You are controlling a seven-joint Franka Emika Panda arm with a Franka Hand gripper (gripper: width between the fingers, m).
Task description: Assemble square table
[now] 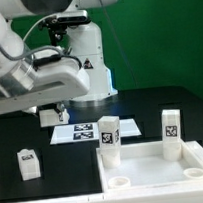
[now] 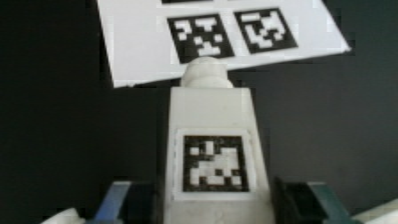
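Gripping one table leg [image 2: 214,140] with the gripper [image 2: 214,205], fingers [image 2: 121,203] closed in on its two sides, seemingly near one end. Hovering, in the exterior view, at 9 o'clock of the marker board [image 1: 87,132]. Finding the square tabletop [image 1: 156,167] at 4 o'clock from there. Risking a tilt or slip of the leg in such an end grip, and so missing the corner socket [image 1: 115,181]. Risking also a knock on the standing leg [image 1: 109,132] just beside the far rim.

The arm [image 1: 27,81] is reaching in from about 9 o'clock in the exterior view, with the wrist bending over so the gripper [image 1: 53,117] is pointing down toward 6. Its fingers [image 2: 121,200] are pressing in on both sides of a white leg [image 2: 210,130] and gripping it.
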